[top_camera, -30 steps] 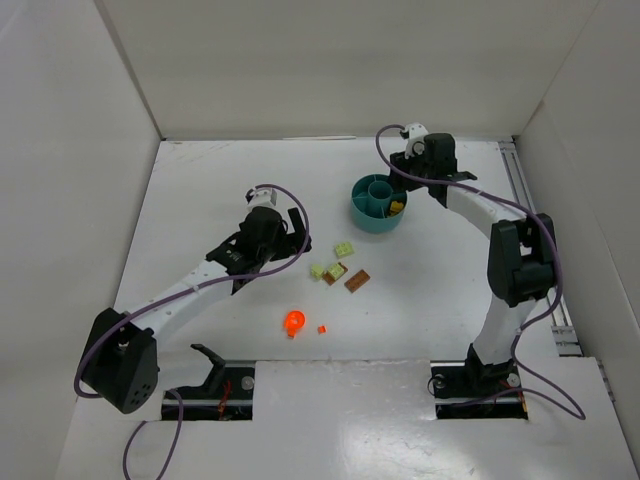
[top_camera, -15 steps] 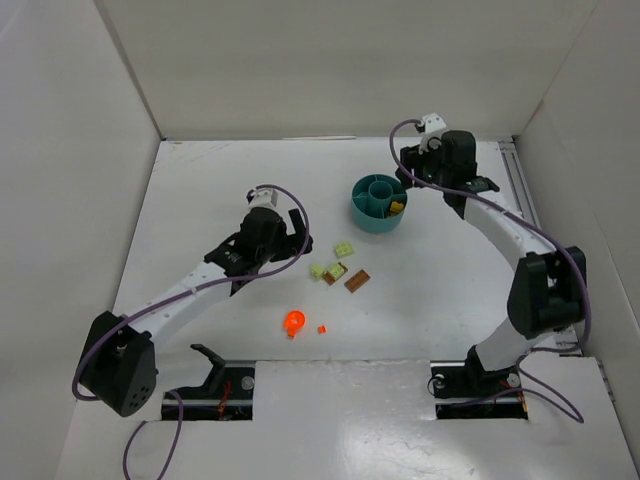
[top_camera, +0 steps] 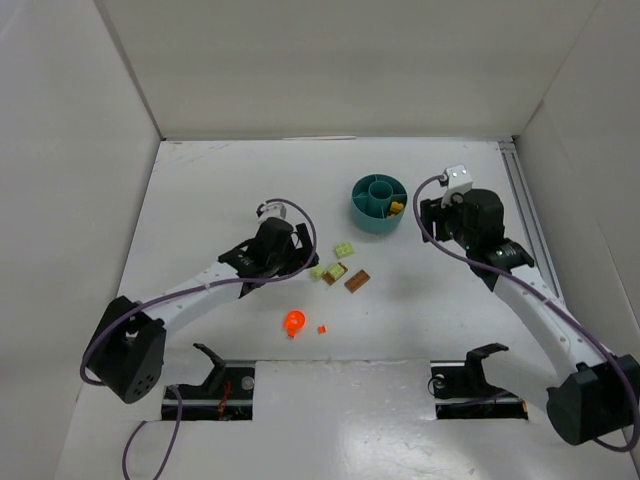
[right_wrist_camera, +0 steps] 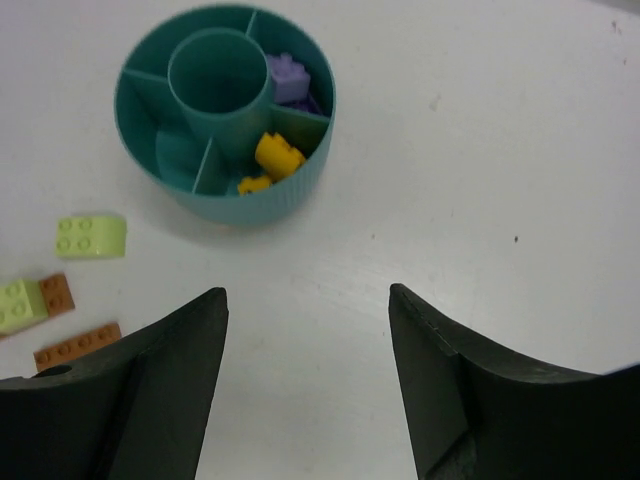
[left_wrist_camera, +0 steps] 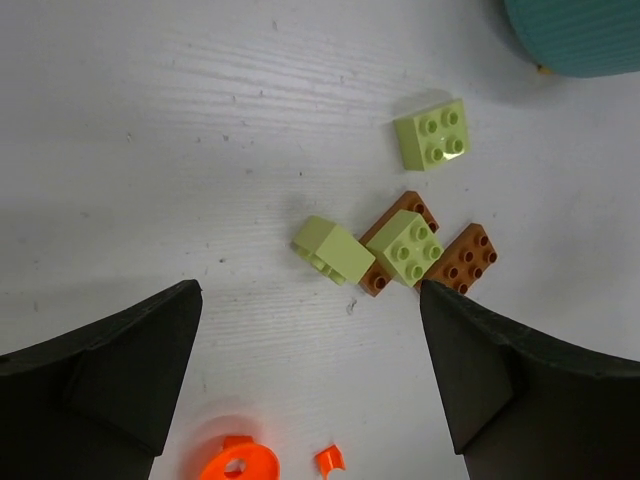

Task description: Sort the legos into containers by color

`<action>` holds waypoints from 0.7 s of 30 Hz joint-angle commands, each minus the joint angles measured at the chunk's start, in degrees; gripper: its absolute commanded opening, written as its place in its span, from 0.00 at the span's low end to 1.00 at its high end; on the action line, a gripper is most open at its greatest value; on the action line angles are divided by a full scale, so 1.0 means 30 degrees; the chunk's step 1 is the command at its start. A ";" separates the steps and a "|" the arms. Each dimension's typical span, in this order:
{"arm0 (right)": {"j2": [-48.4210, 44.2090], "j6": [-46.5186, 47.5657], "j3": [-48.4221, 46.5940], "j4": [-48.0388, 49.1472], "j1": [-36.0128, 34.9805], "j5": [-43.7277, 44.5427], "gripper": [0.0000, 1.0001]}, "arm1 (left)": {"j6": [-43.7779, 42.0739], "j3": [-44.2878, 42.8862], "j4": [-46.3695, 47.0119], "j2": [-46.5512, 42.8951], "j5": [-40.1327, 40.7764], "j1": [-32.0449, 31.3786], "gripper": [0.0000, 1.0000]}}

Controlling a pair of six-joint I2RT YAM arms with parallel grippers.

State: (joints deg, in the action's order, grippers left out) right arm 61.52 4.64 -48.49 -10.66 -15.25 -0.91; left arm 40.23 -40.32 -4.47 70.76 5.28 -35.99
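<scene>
My left fingers (left_wrist_camera: 120,370) wide open, empty, green and brown legos (left_wrist_camera: 405,250) centre-frame above them; right fingers (right_wrist_camera: 160,370) open, empty, below teal tub (right_wrist_camera: 290,190).

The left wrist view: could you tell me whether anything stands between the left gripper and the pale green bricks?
Nothing visible does; the open left gripper hangs over the pale green bricks, though one sits on a brown brick.

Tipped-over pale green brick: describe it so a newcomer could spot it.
Start at the round teal tub; a brick cluster lies on its robot-facing side. At the cluster's end nearest the left gripper sits the tipped brick, the only pale green one with no studs facing up.
</scene>
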 commanded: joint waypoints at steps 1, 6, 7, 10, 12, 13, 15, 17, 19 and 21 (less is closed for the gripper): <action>-0.1488 -0.0493 0.0751 -0.2332 -0.0512 0.2554 0.71 | 0.1501 -0.1556 -0.0502 0.1136 0.0526 -0.0602 0.87; -0.3511 -0.0494 0.1603 -0.4589 -0.0514 0.4225 0.72 | 0.2526 -0.2704 -0.1700 0.3626 0.0701 -0.1041 0.81; -0.3745 -0.0494 0.1603 -0.5173 -0.0311 0.4692 0.72 | 0.2760 -0.2994 -0.1703 0.3920 0.0701 -0.1041 0.81; -0.4537 -0.0319 0.1603 -0.5616 -0.0075 0.4873 0.73 | 0.3493 -0.3493 -0.2112 0.4712 0.0877 -0.1041 0.78; -0.4742 -0.0318 0.1603 -0.6085 0.0333 0.5047 0.73 | 0.3845 -0.3727 -0.2114 0.5237 0.0877 -0.1041 0.74; -0.4744 -0.0144 0.1400 -0.6087 0.0336 0.5048 0.73 | 0.4021 -0.3730 -0.2114 0.5415 0.0877 -0.1041 0.73; -0.4744 0.0061 0.1224 -0.6466 0.0744 0.5224 0.74 | 0.4489 -0.3962 -0.2114 0.5795 0.0877 -0.1041 0.69; -0.4744 0.0266 0.1048 -0.6642 0.0920 0.5224 0.74 | 0.4694 -0.3964 -0.2114 0.6149 0.0645 -0.1041 0.67; -0.4744 0.0471 0.1046 -0.6819 0.1096 0.5398 0.74 | 0.4870 -0.4169 -0.2319 0.6383 0.0643 -0.1215 0.60; -0.4744 0.0473 0.1046 -0.6819 0.1271 0.5400 0.74 | 0.5104 -0.4169 -0.2319 0.6588 0.0643 -0.1217 0.59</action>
State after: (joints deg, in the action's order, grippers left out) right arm 47.88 5.17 -43.33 -30.44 -12.32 13.67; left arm 53.17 -50.63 -10.28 90.65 6.70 -39.18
